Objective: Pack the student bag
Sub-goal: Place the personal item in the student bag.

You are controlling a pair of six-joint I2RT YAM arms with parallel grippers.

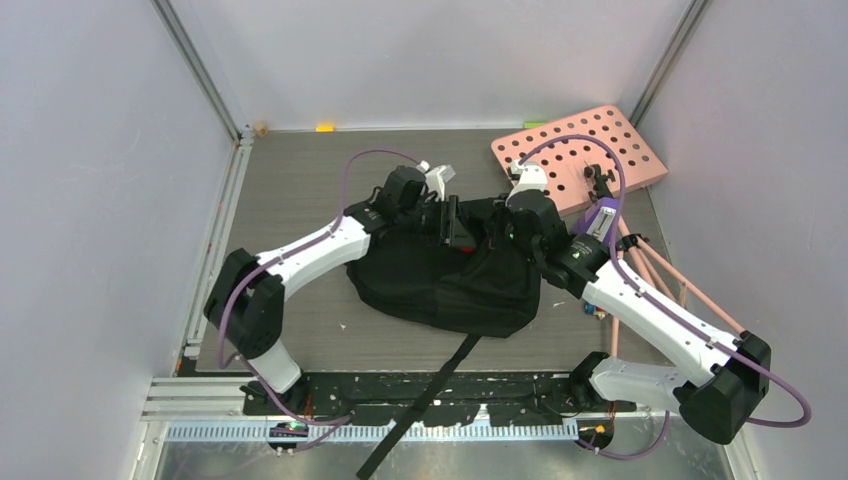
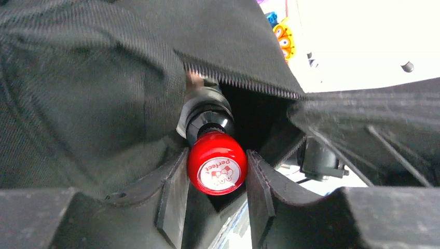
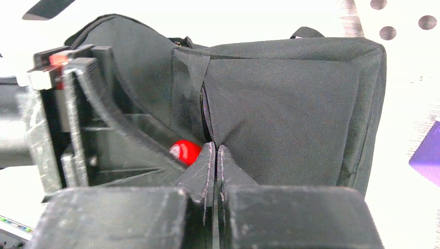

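The left arm (image 1: 300,255) and right arm (image 1: 640,295) reach far and inward. The left gripper (image 2: 217,179) clamps a red-capped bottle (image 2: 212,155); the right gripper (image 3: 215,155) is pressed closed, possibly nipping fabric.

The top camera looks down from behind over the whole bench (image 1: 300,180); both wrist cameras sit close against the student bag (image 1: 440,280), sharing the red-capped bottle (image 2: 216,163)

Only the cap and black neck of the red-capped thing (image 2: 216,168) show; the rest vanishes into the dark opening of the student bag (image 2: 78,104). The bag's strap (image 1: 420,405) runs off the bottom edge. The purple thing (image 3: 428,155) right of the bag is cut off. The colourful blob (image 2: 284,36) above the bag is too washed out to tell.
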